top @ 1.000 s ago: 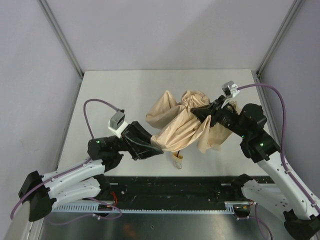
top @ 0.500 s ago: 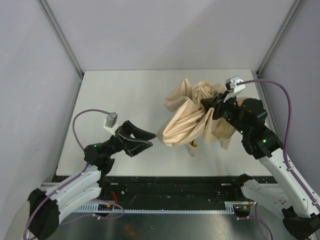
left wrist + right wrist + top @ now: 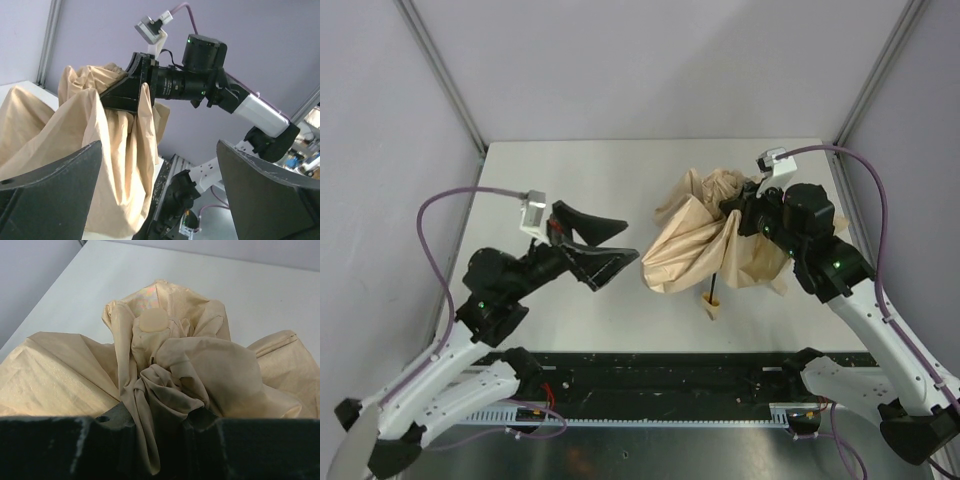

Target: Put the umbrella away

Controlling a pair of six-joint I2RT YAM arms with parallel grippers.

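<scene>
The umbrella (image 3: 695,245) is a crumpled beige bundle hanging above the right half of the table, its thin dark shaft (image 3: 717,284) and small tan handle (image 3: 711,303) pointing down toward the near edge. My right gripper (image 3: 732,214) is shut on the gathered fabric near the top; in the right wrist view the cloth (image 3: 165,355) bunches between its fingers (image 3: 160,426), under the round end cap (image 3: 154,320). My left gripper (image 3: 631,240) is wide open just left of the fabric, apart from it. The left wrist view shows nothing between its fingers (image 3: 159,145), with the umbrella (image 3: 75,125) beyond.
The white table (image 3: 560,175) is bounded by grey walls and metal corner posts (image 3: 445,80). A dark slotted rail (image 3: 660,375) runs along the near edge between the arm bases. A purple cable (image 3: 440,240) loops off the left wrist.
My left gripper let go of the fabric, opened fully and drew back to the left, rising. The right gripper kept its hold and shifted the umbrella a little to the right.
</scene>
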